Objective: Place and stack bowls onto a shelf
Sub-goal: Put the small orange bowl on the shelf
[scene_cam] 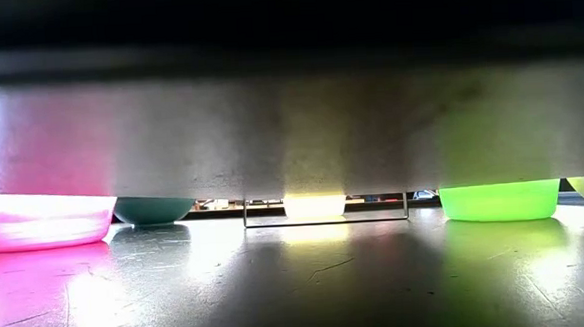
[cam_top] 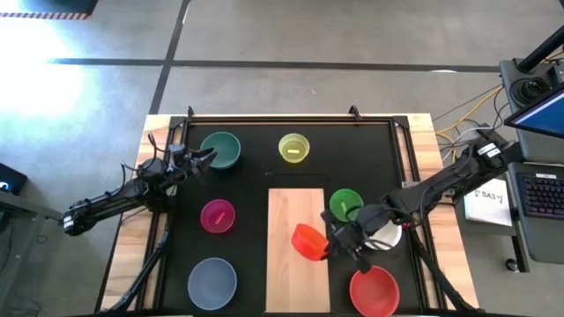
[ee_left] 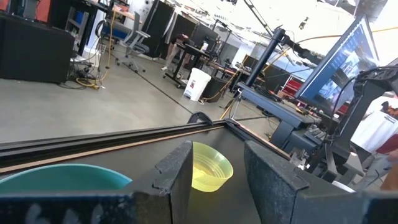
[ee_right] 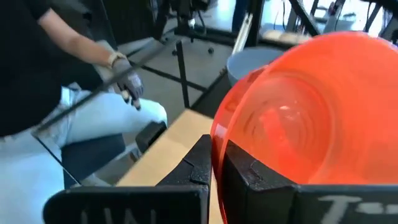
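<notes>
My right gripper (cam_top: 332,244) is shut on the orange-red bowl (cam_top: 308,240) above the pale wooden shelf board (cam_top: 297,207), near the board's middle. My left gripper (cam_top: 208,158) is open and empty at the far left, just beside the teal bowl (cam_top: 222,150). Through its fingers the left wrist view shows the yellow bowl (ee_left: 210,168) farther off. The yellow (cam_top: 293,148), magenta (cam_top: 218,216), green (cam_top: 345,203), grey-blue (cam_top: 211,282) and red (cam_top: 374,291) bowls stand on their bases on the black tabletop. The white bowl (cam_top: 389,235) is partly hidden under my right arm. My right gripper pinches the orange-red bowl's rim (ee_right: 217,155) between its two fingers, one finger (ee_right: 198,163) on one face of the wall and the other (ee_right: 252,175) on the other face. It comes from the table's right side. The bowl is tilted on edge and appears lifted off the board.
A raised black frame (cam_top: 291,119) runs round the tabletop. A seated person with a hand (ee_right: 124,81) in view is beyond the table in the right wrist view. The board's far half is bare. The low view shows bowls standing on the table and no gripper.
</notes>
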